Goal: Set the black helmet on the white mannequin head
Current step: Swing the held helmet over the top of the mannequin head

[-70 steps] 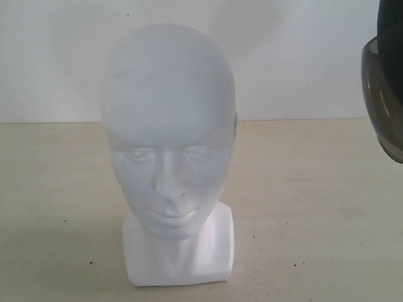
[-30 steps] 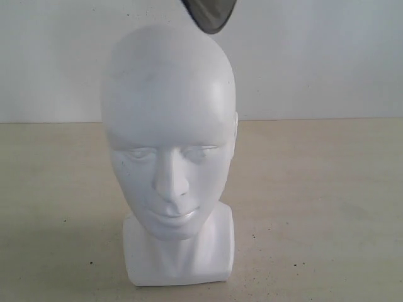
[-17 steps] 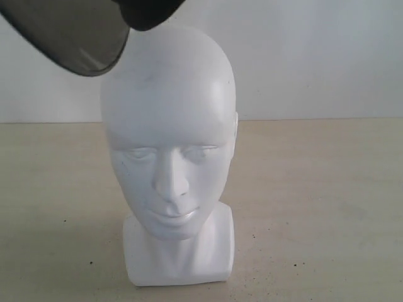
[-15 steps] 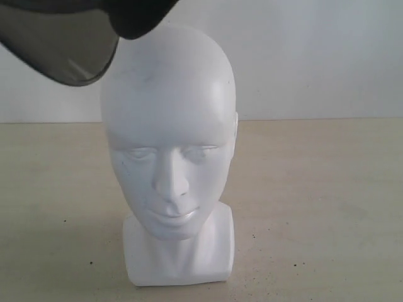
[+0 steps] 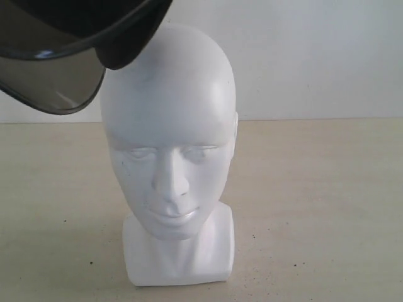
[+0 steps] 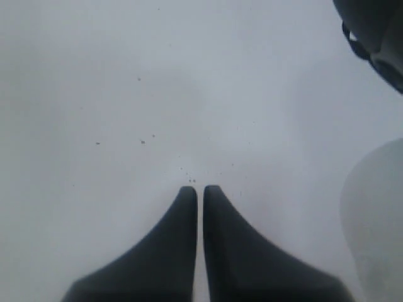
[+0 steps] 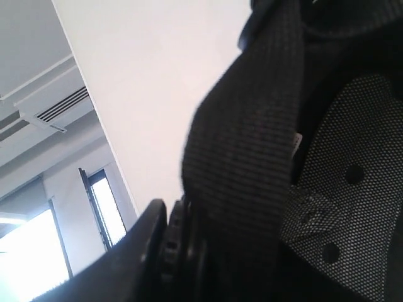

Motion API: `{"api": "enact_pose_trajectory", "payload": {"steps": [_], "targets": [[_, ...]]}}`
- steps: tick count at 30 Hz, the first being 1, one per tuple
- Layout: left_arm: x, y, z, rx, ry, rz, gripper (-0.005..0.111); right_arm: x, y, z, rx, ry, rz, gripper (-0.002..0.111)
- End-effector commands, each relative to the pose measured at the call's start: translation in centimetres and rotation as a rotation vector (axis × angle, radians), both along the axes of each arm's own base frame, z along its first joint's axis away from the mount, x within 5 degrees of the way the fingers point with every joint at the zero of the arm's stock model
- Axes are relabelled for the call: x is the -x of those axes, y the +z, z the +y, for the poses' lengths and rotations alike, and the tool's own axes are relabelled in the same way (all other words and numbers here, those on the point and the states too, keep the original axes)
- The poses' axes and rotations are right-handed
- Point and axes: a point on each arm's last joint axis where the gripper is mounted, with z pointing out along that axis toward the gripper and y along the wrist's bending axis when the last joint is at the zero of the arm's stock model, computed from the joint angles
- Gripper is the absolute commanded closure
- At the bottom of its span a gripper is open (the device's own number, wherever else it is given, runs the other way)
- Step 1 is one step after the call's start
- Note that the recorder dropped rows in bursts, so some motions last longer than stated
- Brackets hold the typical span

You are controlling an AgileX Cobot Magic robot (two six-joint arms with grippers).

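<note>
Exterior view: the black helmet (image 5: pixel 129 34) runs off the frame above and to the left of the white mannequin head (image 5: pixel 170 126). I see only its lower rim and part of the smoky visor (image 5: pixel 53 82), and that rim covers a patch of the head's crown. Left wrist view: the head is a blurred pale mass cut by the frame edge, the helmet a dark cropped corner. Right wrist view: the helmet's strap (image 7: pixel 245 157) hides all but one finger of the right gripper (image 7: pixel 170 239), so I cannot tell how its jaws stand.
</note>
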Motion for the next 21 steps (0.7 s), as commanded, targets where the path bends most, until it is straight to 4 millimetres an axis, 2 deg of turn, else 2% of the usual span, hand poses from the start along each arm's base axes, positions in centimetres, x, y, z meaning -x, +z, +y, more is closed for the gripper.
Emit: {"api": "enact_pose_trajectory", "payload": {"steps": [1,4,11,17,21], "targets": [[0.2,0.2,0.0,0.033,-0.025,-0.04,0.102,0.1,1.1,-0.4,-0.101,0.045,-0.003,0.108],[0.2,0.2,0.0,0.034,-0.026,-0.04,0.102,-0.2,0.7,0.1,-0.092,0.057,0.017,0.108],[0.4,0.8,-0.1,0.1,-0.068,-0.084,0.102,1.1,1.0,2.9,-0.094,0.139,-0.005,0.108],[1.6,4.5,-0.1,0.13,-0.08,-0.158,0.102,1.0,0.6,3.6,-0.091,0.11,-0.019,0.108],[2.0,8.4,0.0,0.144,-0.071,-0.138,0.102,1.0,0.6,3.6,-0.092,0.095,-0.033,0.108]]}}
